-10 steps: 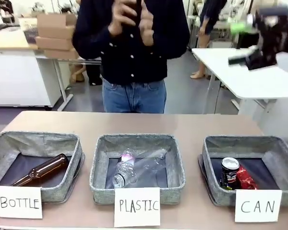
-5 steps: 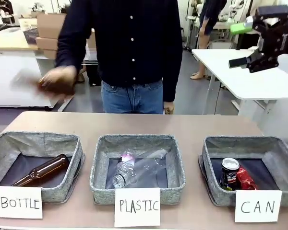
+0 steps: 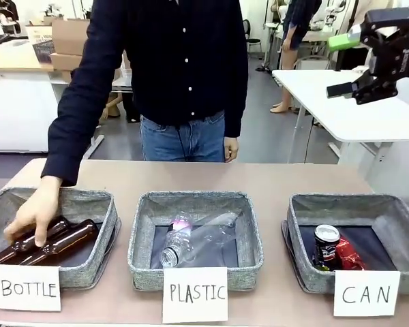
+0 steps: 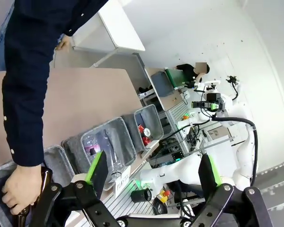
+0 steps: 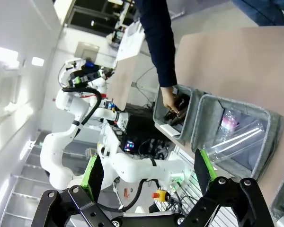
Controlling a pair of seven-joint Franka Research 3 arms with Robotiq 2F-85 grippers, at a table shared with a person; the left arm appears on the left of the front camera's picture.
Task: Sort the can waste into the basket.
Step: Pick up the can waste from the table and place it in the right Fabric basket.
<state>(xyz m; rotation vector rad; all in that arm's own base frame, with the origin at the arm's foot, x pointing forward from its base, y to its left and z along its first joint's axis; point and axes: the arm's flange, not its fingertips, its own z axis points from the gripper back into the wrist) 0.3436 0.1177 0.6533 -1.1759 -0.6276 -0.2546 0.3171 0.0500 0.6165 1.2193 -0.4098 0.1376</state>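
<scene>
The grey basket [image 3: 343, 201] with the "CAN" label stands at the front right of the table. In it lie a crushed red can [image 3: 349, 256] and a dark can [image 3: 326, 245] with a silver top. My right gripper [image 3: 338, 65] hangs open high above and behind the basket, with nothing between its fingers. In the left wrist view my left gripper [image 4: 154, 170] is open and empty, far above the table, and the basket [image 4: 150, 121] with the red can [image 4: 142, 129] lies far below. The right wrist view has my right gripper [image 5: 148, 172] open too.
The "BOTTLE" bin [image 3: 88, 199] at the left holds two brown bottles [image 3: 61, 240]. The person's hand [image 3: 34, 214] rests on one of them. The "PLASTIC" bin [image 3: 194, 199] in the middle holds clear plastic bottles [image 3: 191, 240]. The person stands at the far edge.
The person's hand came down from chest height and laid a second brown bottle in the "BOTTLE" bin. My right gripper shifted slightly and stays open. The cans have not moved.
</scene>
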